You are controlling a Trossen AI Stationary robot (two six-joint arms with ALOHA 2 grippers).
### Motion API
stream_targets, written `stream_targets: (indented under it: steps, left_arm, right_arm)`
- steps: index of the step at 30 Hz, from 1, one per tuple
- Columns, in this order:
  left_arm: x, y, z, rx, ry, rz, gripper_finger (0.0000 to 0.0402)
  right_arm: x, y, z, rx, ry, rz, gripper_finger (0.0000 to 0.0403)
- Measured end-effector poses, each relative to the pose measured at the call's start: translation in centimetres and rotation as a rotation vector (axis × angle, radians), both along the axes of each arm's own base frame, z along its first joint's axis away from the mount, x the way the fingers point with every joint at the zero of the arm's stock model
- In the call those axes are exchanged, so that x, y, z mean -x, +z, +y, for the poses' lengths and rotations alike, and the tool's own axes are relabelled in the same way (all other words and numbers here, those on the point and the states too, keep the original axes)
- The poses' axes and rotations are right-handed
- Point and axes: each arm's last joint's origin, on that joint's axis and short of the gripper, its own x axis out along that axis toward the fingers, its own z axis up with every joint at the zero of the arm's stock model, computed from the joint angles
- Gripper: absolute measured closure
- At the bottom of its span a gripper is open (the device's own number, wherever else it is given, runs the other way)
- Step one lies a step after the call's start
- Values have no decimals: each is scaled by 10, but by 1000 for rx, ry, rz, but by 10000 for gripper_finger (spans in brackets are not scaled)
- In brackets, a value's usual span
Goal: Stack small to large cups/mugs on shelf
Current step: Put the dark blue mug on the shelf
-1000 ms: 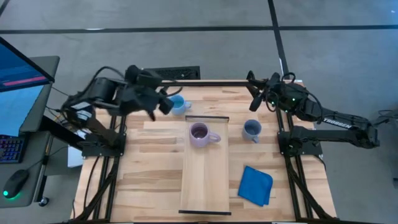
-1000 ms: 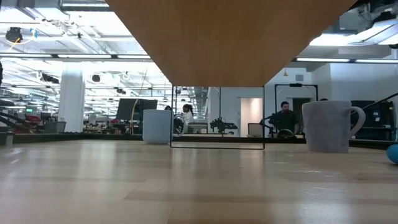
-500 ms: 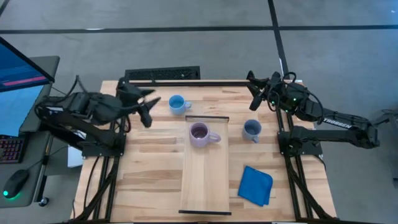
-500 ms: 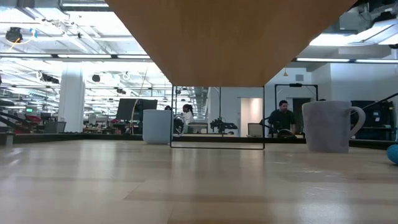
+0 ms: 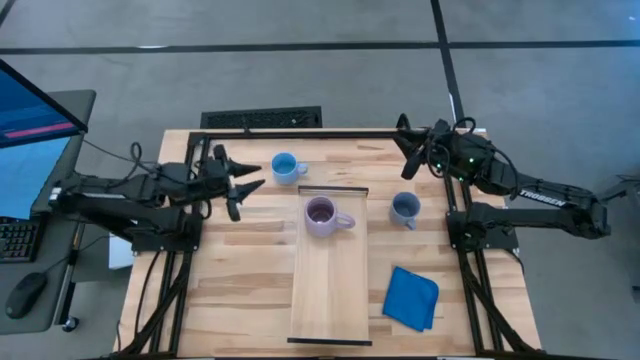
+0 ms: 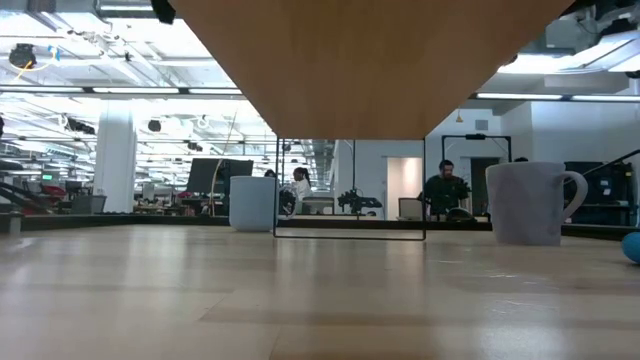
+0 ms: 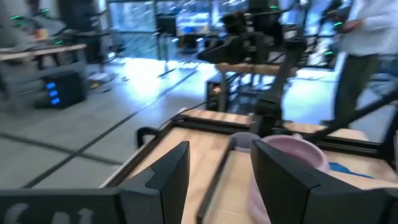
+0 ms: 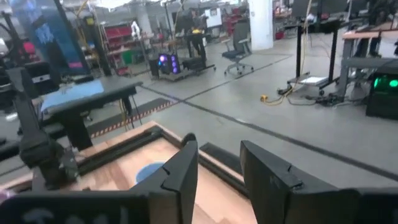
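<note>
A pale purple mug [image 5: 320,215] stands upright on the far end of the light-wood shelf [image 5: 330,290]. A bright light blue mug [image 5: 287,166] stands on the table left of the shelf's far end. A grey-blue mug [image 5: 404,208] stands on the table to the shelf's right. My left gripper [image 5: 245,185] hangs open and level left of the light blue mug, clear of it. In its wrist view the left gripper [image 7: 221,180] faces the purple mug [image 7: 292,155]. My right gripper [image 5: 405,148] waits open at the far right. In its wrist view the right gripper [image 8: 217,174] faces the light blue mug [image 8: 152,171].
A folded blue cloth [image 5: 412,297] lies on the table right of the shelf, toward the near edge. The shelf's underside [image 6: 370,60] fills the top of the low view. A dark frame rail [image 5: 300,133] runs along the table's far edge. People show in the room beyond.
My left gripper has drawn back from beside the light blue mug toward the table's left edge and sunk lower. It has tipped from slanting down to level. All three mugs stand where they were.
</note>
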Motion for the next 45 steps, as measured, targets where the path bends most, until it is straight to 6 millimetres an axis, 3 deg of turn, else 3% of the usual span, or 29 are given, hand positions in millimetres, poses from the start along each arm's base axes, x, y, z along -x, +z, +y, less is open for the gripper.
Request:
stream_targets:
  steps: [9,19,31,40,45]
  left_arm:
    - [-5,-51,19,38,-43,-57,239]
    - [2,-96,33,118,1,-130,239]
    - [4,-103,33,116,21,-120,239]
    - [4,-103,34,115,24,-120,239]
    - [4,-103,34,115,25,-120,239]
  right_arm:
    - [0,-18,7,-81,128,168,259]
    - [-2,-36,35,-187,321,340,264]
    - [11,-58,52,-536,264,492,318]
    - [24,-69,51,-878,18,485,329]
    - [26,-71,50,-984,-68,448,329]
